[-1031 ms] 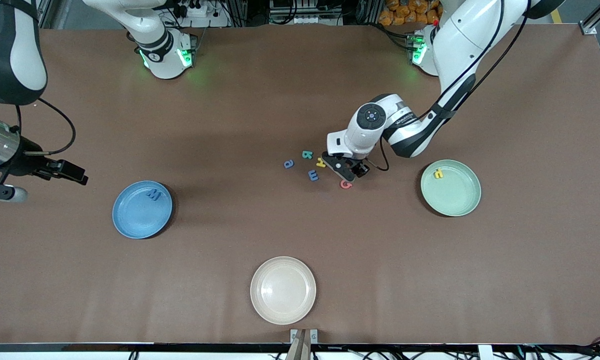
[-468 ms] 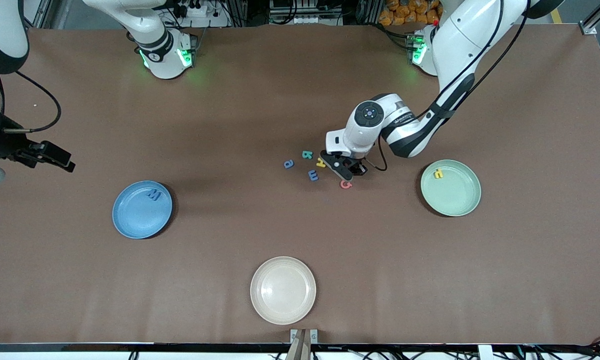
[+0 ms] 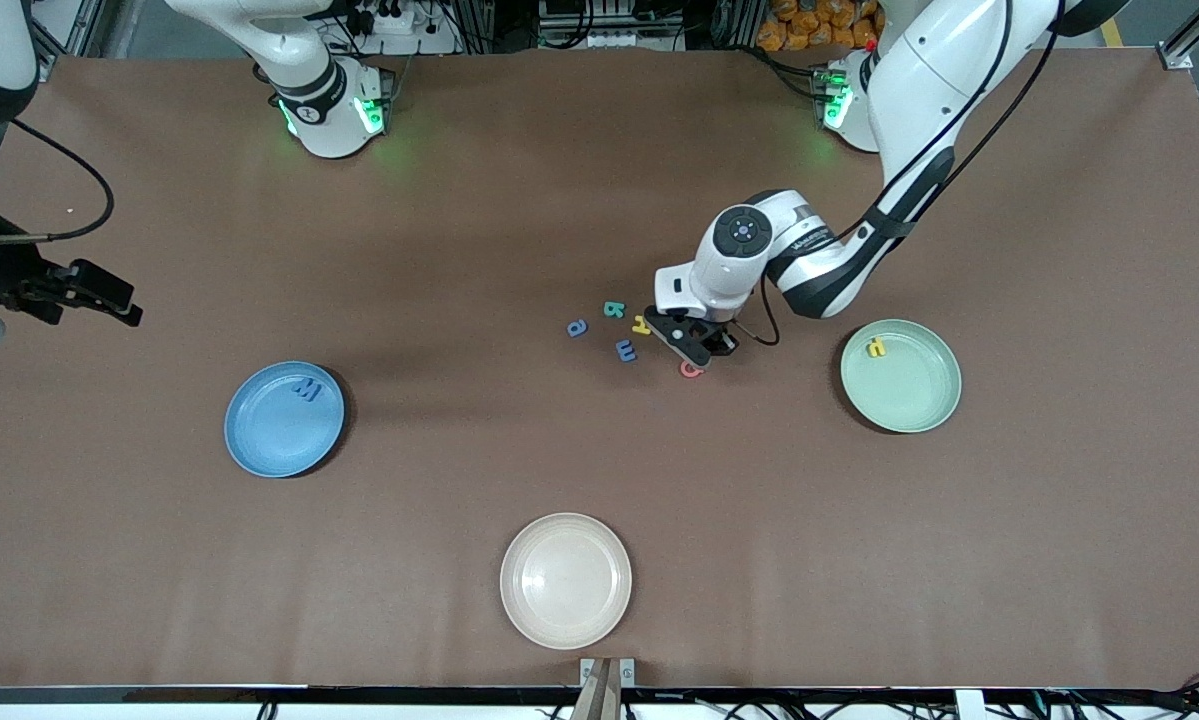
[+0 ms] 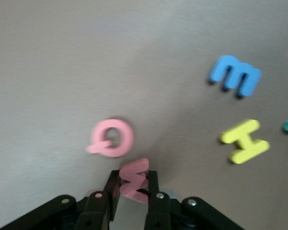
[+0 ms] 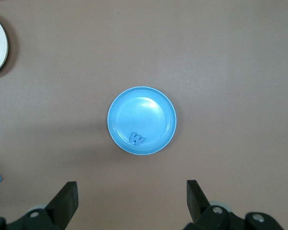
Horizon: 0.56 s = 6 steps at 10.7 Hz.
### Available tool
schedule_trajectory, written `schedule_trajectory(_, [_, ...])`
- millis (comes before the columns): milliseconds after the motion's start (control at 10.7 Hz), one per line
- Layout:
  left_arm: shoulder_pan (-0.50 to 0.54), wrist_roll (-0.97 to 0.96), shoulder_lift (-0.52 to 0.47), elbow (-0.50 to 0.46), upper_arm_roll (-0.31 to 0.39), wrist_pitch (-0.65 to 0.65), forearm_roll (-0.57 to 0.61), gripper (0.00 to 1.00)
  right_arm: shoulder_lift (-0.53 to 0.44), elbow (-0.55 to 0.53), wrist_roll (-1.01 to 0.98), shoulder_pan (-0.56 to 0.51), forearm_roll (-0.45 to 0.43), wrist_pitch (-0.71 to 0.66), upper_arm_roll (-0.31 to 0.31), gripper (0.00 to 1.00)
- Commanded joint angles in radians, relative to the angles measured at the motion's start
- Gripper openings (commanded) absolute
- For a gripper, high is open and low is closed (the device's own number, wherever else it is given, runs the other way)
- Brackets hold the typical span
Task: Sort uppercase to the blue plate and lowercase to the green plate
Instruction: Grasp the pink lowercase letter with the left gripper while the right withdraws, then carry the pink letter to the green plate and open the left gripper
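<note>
The left wrist view alone shows the left gripper (image 4: 133,191), jaws clamped on the red m (image 4: 134,178), just beside the red Q (image 4: 112,138) on the counter (image 3: 599,200). The right gripper (image 5: 129,199) hangs, jaws wide and empty, over the blue plate (image 5: 156,108) holding the blue M (image 5: 137,139).

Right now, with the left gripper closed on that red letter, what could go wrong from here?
The left gripper holds the red m across its body, but it might twist or slip out on the way to the green plate. The red Q lies right beside the fingers and could get dragged along. The right gripper waits open above the blue plate.
</note>
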Motion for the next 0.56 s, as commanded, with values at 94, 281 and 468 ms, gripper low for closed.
schedule_trajectory(94, [0.082, 0.047, -0.171, 0.002, -0.011, -0.232, -0.122, 0.0, -0.014, 0.0, -0.006, 0.011, 0.0, -0.039, 0.01, 1.0])
schedule_trajectory(281, [0.185, 0.282, -0.242, 0.003, -0.005, -0.341, -0.22, 0.0, -0.005, 0.0, 0.002, 0.052, 0.0, -0.039, 0.01, 1.0])
schedule_trajectory(468, [0.32, 0.449, -0.261, -0.003, -0.006, -0.406, -0.233, 0.0, 0.017, -0.003, 0.084, 0.135, 0.001, -0.038, 0.01, 1.0])
